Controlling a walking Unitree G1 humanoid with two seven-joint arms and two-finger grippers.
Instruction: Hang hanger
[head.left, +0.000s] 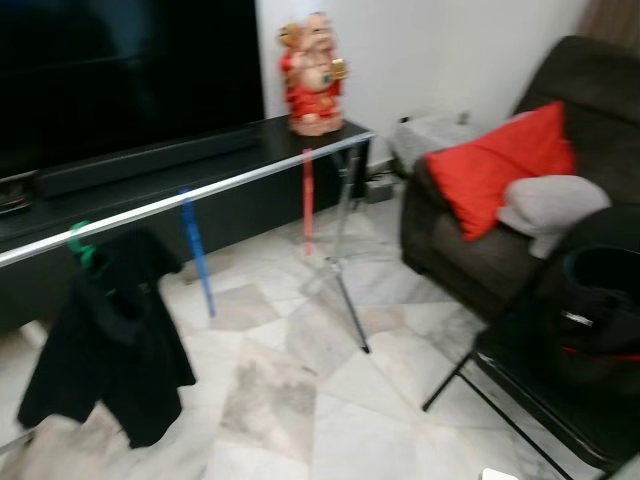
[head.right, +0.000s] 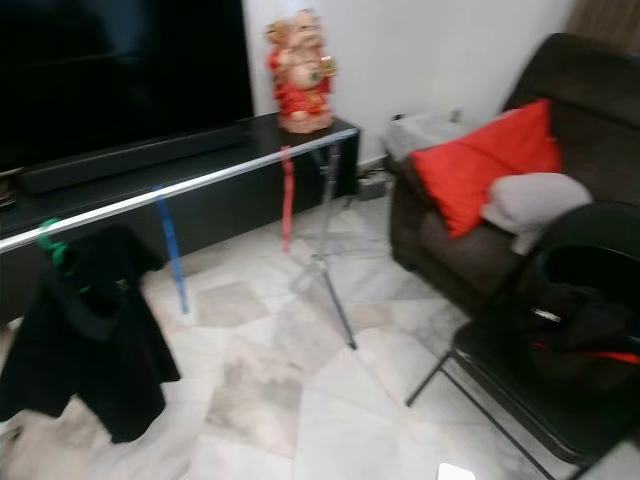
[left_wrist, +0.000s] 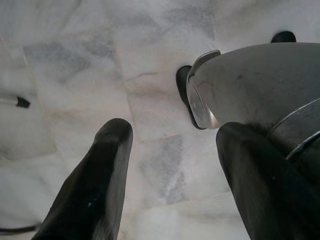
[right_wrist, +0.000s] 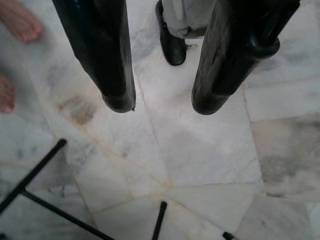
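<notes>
A green hanger (head.left: 82, 246) carrying a black jacket (head.left: 110, 335) hangs near the left end of a silver clothes rail (head.left: 200, 194) that runs in front of the black TV counter (head.left: 200, 150). Both arms hang over the marble floor (left_wrist: 75, 60). The left gripper (left_wrist: 172, 137) has its fingers wide apart and empty; the right gripper (right_wrist: 162, 105) likewise, fingers spread, holding nothing. Bare toes (right_wrist: 20, 22) of a person show nearby.
</notes>
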